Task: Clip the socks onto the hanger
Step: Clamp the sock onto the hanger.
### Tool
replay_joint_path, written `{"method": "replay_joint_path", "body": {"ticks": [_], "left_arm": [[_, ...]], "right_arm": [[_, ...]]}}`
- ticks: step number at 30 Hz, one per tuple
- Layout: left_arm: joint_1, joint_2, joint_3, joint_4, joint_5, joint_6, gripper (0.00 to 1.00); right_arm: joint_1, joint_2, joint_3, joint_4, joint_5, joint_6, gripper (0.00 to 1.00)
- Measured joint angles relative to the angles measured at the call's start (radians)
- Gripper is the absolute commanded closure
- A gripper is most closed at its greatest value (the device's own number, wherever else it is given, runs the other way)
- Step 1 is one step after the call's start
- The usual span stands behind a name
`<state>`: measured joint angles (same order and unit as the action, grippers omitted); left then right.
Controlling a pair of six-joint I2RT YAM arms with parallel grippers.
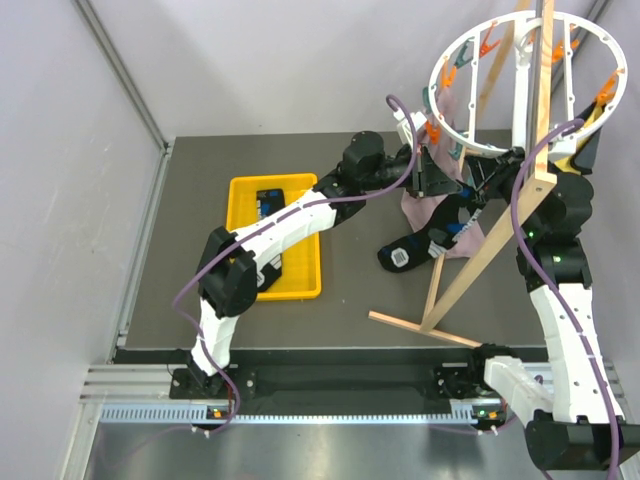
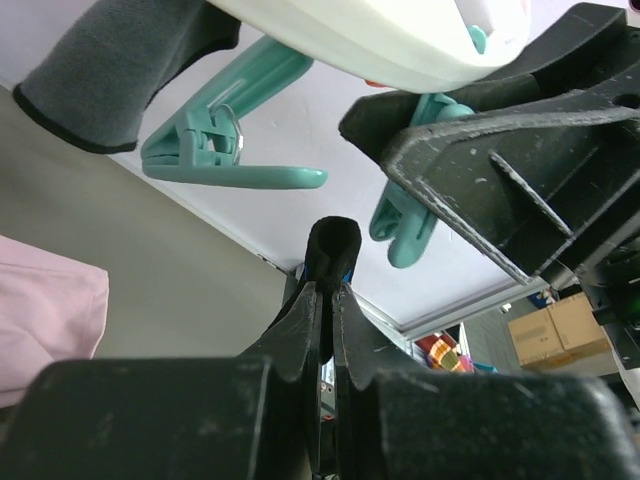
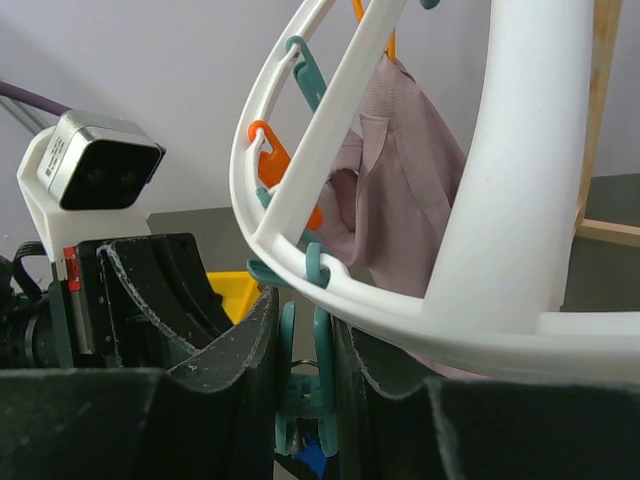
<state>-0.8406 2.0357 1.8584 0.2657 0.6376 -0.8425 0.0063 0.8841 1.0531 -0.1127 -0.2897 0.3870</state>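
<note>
The white ring hanger [image 1: 525, 85] stands on a wooden frame at the back right, with orange and teal clips on its rim. One black sock with a grey patch [image 1: 405, 255] hangs under the ring's near-left side down to the table. My left gripper [image 2: 330, 290] is shut on a black sock edge [image 2: 333, 245], just below a teal clip [image 2: 230, 140]. My right gripper [image 3: 305, 335] is shut on a teal clip [image 3: 303, 385] hanging from the ring [image 3: 520, 200], squeezing its handles. Both grippers meet under the rim [image 1: 445, 175].
A pink-mauve cloth [image 1: 425, 205] hangs from the ring beside the sock. A yellow tray [image 1: 300, 285] at centre-left holds a dark thing with blue marks [image 1: 270, 198]. The frame's wooden foot [image 1: 420, 328] lies across the near table. Grey walls close the left and back.
</note>
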Motion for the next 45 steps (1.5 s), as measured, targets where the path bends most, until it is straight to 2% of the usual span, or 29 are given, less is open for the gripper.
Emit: {"method": "replay_joint_path", "body": {"ticks": [24, 45], "left_arm": [[0.0, -0.041, -0.021, 0.074, 0.028, -0.05, 1.0], [0.0, -0.026, 0.042, -0.058, 0.012, 0.068, 1.0]], "right_arm": [[-0.029, -0.006, -0.006, 0.003, -0.023, -0.002, 1.0], [-0.031, -0.008, -0.006, 0.008, -0.05, 0.026, 1.0]]}}
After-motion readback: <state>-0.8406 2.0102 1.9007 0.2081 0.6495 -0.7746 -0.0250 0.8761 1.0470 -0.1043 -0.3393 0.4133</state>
